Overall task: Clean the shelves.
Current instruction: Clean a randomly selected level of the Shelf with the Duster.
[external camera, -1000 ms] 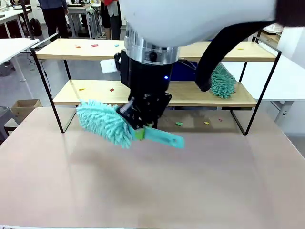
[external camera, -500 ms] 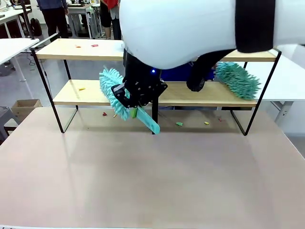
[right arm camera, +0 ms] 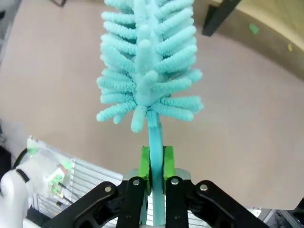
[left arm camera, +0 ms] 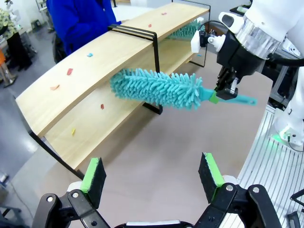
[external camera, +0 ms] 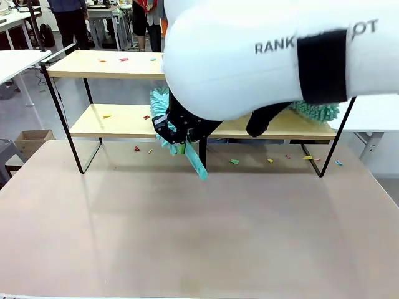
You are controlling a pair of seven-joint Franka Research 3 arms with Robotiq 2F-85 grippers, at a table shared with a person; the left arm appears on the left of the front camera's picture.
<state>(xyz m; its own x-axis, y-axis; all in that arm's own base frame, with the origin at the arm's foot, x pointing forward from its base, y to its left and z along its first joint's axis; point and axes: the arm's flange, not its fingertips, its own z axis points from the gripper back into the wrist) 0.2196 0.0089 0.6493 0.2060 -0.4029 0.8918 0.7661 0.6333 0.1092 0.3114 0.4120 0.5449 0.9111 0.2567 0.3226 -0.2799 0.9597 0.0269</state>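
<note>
My right pincer (right arm camera: 156,160) is pressed onto the flat handle of a teal duster (right arm camera: 147,71), green pads on both sides of it - a firm pinch. From the front, that pincer (external camera: 179,138) hangs low before the black centre post of the shelves (external camera: 118,121). The handle slants down toward the table (external camera: 187,243) and the fluffy head rises into the gap between the two boards; can't tell if it touches wood. My left pincer (left arm camera: 151,167) is spread wide, nothing in it, looking along the shelves (left arm camera: 95,71) at the duster (left arm camera: 156,88). Small coloured scraps (external camera: 234,162) lie on both boards and on the table under the rack. A second teal duster (external camera: 315,111) sits over the lower board's right end - its holder is hidden. A person in blue (left arm camera: 78,19) stands behind the shelves.
</note>
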